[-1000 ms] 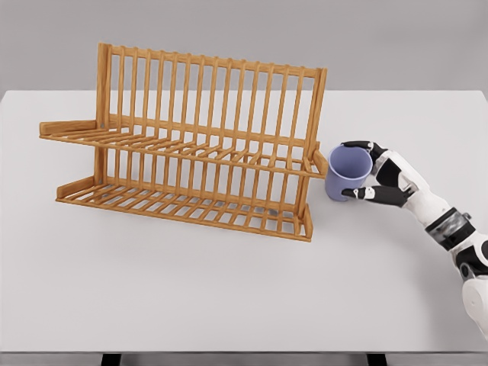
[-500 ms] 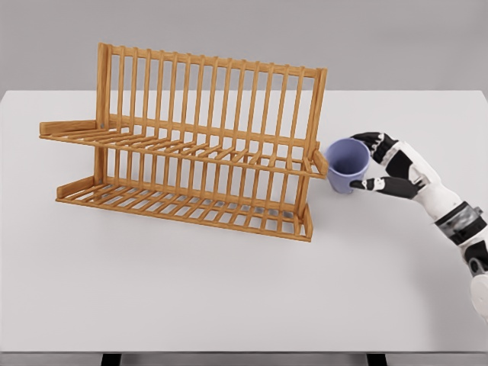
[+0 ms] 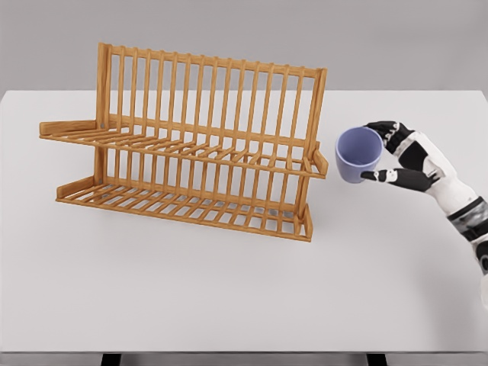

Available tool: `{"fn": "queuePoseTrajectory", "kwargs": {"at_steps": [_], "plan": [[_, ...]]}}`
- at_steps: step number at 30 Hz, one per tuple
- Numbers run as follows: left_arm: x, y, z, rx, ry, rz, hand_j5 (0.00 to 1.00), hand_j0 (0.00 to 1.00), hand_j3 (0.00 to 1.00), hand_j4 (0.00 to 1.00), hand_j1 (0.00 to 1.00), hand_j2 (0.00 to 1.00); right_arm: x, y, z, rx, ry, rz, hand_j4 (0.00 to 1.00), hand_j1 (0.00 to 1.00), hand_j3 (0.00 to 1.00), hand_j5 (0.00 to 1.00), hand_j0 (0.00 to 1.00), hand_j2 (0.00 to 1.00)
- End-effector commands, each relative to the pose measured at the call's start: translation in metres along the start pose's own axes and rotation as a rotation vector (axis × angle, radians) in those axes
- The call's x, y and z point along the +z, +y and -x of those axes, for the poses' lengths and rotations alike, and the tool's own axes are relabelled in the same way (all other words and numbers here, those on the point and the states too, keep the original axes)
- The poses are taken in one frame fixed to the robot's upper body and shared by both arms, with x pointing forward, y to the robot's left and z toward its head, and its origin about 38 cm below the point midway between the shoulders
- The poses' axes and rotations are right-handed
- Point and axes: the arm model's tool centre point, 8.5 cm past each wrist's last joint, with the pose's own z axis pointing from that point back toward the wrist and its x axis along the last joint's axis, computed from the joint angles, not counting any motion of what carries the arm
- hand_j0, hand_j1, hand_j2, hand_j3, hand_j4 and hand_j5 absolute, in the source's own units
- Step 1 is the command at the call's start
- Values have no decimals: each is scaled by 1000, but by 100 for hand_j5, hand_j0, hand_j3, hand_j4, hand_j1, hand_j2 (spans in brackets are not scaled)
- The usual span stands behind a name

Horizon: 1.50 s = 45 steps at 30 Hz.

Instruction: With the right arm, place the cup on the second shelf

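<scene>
The cup [image 3: 358, 155] is in the grip of the right hand [image 3: 402, 158] and, judging by the gap between its base and the white worktop [image 3: 229, 290], it is lifted clear of the surface, so the pickup part of the job looks done while the placing is all to come. It hangs just to the right of the wooden rack [image 3: 198, 145], close beside the right end post and about level with the end of the upper tier, but not touching the wood as far as can be told. The cup is about upright, with its open mouth facing up toward the camera, so the inside of the bowl shows. The second shelf [image 3: 183, 146], taken here to be the upper slatted tier, carries nothing, and so does the lower tier [image 3: 183, 204]. What is left, as a judgement, is to bring the cup leftward over the upper slats, set it down there and release it. The fingers [image 3: 381, 176] are curled around the cup's right side, one dark digit at the back and another at the front of the body, holding the cup between them. The left arm does not show in the head view.
</scene>
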Motion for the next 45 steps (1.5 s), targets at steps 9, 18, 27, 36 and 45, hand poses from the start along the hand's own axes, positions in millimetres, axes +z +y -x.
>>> {"fn": "queuePoseTrajectory", "kwargs": {"at_steps": [9, 18, 27, 36, 45], "plan": [[0, 0, 0, 0, 0, 1, 100, 100, 100, 100, 100, 100, -1, -9, -30, 42, -73, 10, 69, 69, 69, 69, 69, 69], [0, 0, 0, 0, 0, 1, 100, 100, 100, 100, 100, 100, -9, -1, -50, 64, -139, -15, 69, 69, 69, 69, 69, 69], [0, 0, 0, 0, 0, 1, 100, 100, 100, 100, 100, 100, -12, 5, -69, 73, -199, -32, 69, 69, 69, 69, 69, 69], [0, 0, 0, 0, 0, 1, 100, 100, 100, 100, 100, 100, -18, 14, -86, 80, -256, -60, 69, 69, 69, 69, 69, 69], [0, 0, 0, 0, 0, 1, 100, 100, 100, 100, 100, 100, -26, 26, -98, 78, -307, -84, 69, 69, 69, 69, 69, 69]]}}
